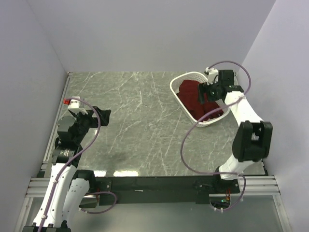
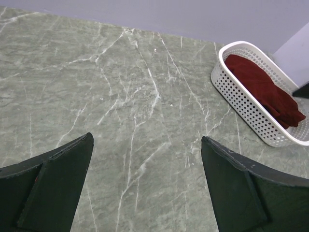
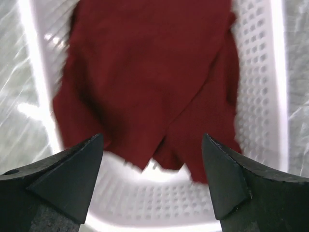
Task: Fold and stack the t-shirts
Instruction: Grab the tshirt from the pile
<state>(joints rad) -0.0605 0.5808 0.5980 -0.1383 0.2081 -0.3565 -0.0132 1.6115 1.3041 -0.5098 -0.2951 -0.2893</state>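
Note:
A dark red t-shirt lies crumpled inside a white perforated basket at the table's far right. In the right wrist view the t-shirt fills the basket, its lower edge draped toward the near wall. My right gripper hovers just above the basket with its jaws wide open and nothing between them. From above, the right gripper is over the cloth. My left gripper is open over bare marble at the table's left; the left wrist view shows the t-shirt far off in the basket.
The grey marble table top has walls at the back and both sides. A small red and white piece by the left edge is part of the left arm's wrist. A black rail runs along the near edge.

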